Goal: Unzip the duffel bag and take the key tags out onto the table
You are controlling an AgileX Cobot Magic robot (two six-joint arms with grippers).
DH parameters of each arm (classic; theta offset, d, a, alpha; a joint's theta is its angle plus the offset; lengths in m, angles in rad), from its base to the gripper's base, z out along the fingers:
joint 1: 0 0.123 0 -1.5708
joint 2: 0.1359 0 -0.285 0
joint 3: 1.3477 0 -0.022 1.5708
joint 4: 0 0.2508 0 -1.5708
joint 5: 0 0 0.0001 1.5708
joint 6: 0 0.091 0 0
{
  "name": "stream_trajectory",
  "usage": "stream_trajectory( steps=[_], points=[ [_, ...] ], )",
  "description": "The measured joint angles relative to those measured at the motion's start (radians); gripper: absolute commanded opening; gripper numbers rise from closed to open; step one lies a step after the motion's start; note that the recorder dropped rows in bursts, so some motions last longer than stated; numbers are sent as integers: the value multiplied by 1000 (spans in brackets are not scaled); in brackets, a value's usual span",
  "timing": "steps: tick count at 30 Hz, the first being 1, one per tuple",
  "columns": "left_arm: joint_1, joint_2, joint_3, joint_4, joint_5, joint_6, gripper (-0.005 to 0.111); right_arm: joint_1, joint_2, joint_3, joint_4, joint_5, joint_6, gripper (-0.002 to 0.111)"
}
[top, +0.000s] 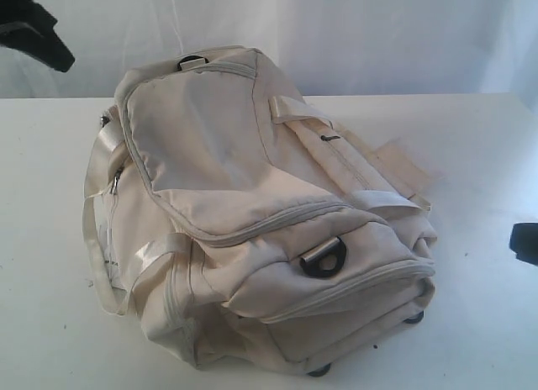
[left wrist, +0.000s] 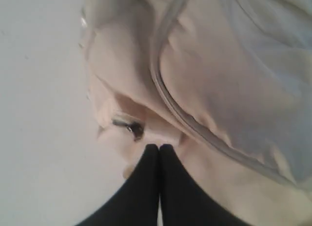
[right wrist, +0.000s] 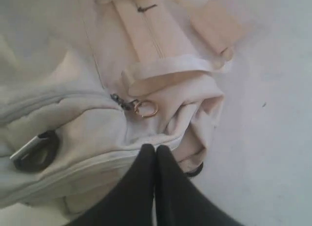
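Duffel bag [top: 252, 213] sits near the middle of the white bench [top: 471, 272], broad top panel facing up and one end turned toward the exterior camera. The grey zipper [top: 252, 232] that rims this panel looks closed along all of the run you can see. A black D-ring [top: 324, 257] lies on the near end of the bag, and a pale strap [top: 101, 167] loops down its left side onto the bench.

Your left hand [left wrist: 159, 147] is closed. In the left wrist view its two black fingers [left wrist: 141, 187] press flat against each other right to the tips, with nothing caught between them. The tips point at a corner of the bag, close to a small dark side zipper pull [left wrist: 131, 128]; you cannot tell from this view whether they touch the fabric. In the exterior view only a dark piece of your left arm [top: 34, 33] shows, raised in the upper left corner and apart from the bag.

Your right hand [right wrist: 155, 147] is closed too, fingers together and empty. It points at the bag's end where the fabric bunches. A dark ringed zipper pull [right wrist: 146, 109], carrying a small metal ring, lies just beyond the fingertips, apart from them. The D-ring is off to one side of the hand in that view. In the exterior view a dark bit of your right arm [top: 525, 241] shows at the right edge, well above the bench and clear of the bag.
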Motion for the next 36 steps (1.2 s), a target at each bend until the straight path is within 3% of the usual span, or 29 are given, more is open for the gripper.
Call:
stream_trajectory(
  steps=[3,8,10,12,15,16,28,30,35,36],
  points=[
    [0,125,-166,-37,0,3,0,0,71,-35,27,46,-36,13],
    [0,293,-390,-97,0,0,5,0,176,-64,101,97,-142,46],
    [-7,340,-460,-101,2,0,18,0,214,-66,146,113,-186,60],
    [-14,368,-503,-101,2,8,39,0,246,-66,187,123,-220,70],
    [-29,395,-531,-109,-1,27,69,0,304,-66,235,150,-249,73],
    [-36,404,-533,-112,-1,28,72,0,322,-69,246,160,-252,73],
    [-64,543,-540,-116,-45,37,59,0,451,-69,363,123,-333,73],
    [-65,560,-540,-116,-47,37,46,0,478,-71,375,106,-342,73],
    [-66,568,-540,-116,-14,37,0,0,572,-71,441,41,-390,73],
    [-66,568,-540,-118,-3,34,0,0,587,-71,460,26,-405,73]
  ],
)
